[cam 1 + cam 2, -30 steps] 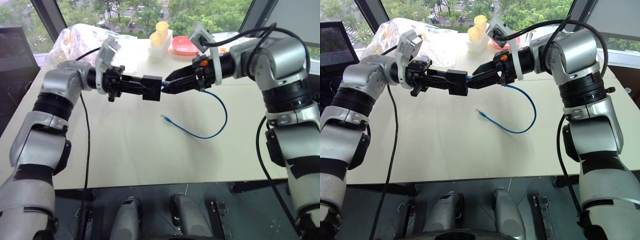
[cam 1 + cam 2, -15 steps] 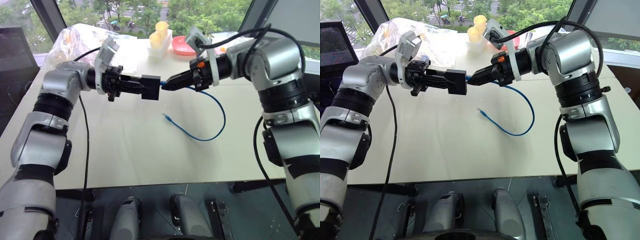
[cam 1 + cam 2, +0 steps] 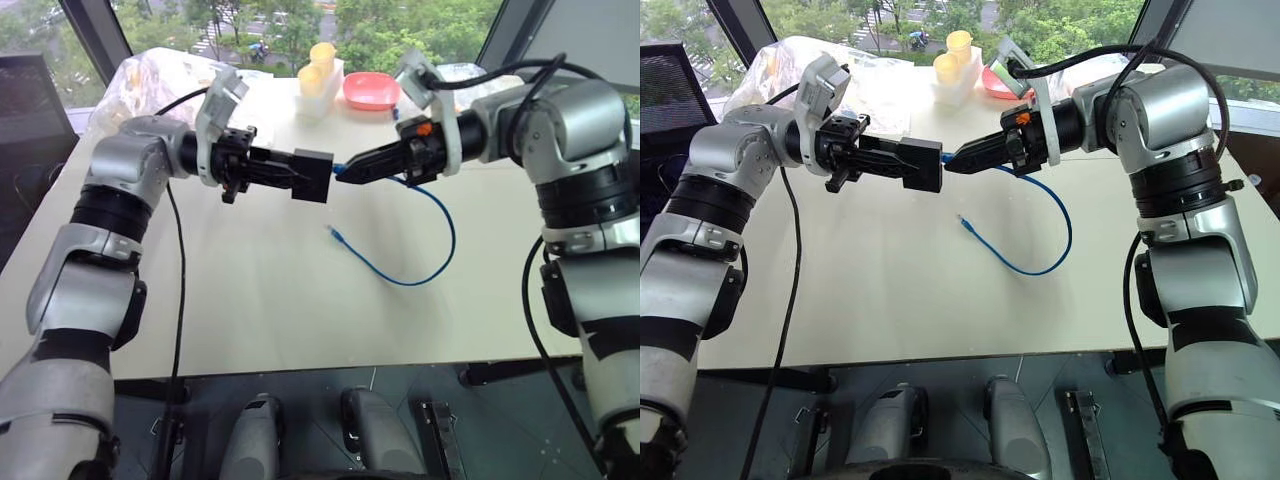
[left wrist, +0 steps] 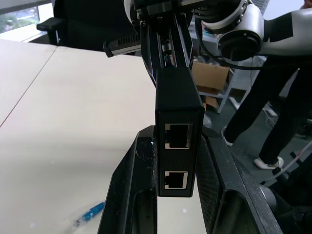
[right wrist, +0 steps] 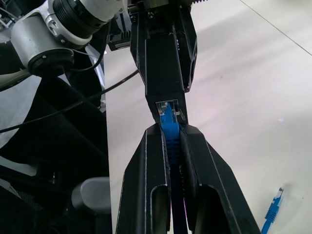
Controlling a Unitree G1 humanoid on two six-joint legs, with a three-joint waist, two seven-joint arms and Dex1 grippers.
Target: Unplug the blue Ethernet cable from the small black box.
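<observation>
The small matte black squarish plastic box (image 3: 312, 176) is held above the pale beige tabletop (image 3: 260, 300), clamped between the two black fingers of the left gripper (image 3: 300, 175); the left wrist view shows those fingers (image 4: 127, 195) pressed against the box's two sides, with two empty ports on the face nearest that camera. The thin bright blue Ethernet cable (image 3: 420, 275) reaches the opposite face of the box. The right gripper (image 3: 345, 173) is pinched on the cable just beside the box: in the right wrist view its fingers (image 5: 146, 180) squeeze the blue strain boot right at the port. The plug tip (image 5: 168, 111) sits in the port, still seated. From the box the cable hangs down, loops across the tabletop and ends in a free plug (image 3: 333, 235) lying below the box. Behind the box stand a pink dish (image 3: 370, 92) and yellow cups (image 3: 318, 65).
</observation>
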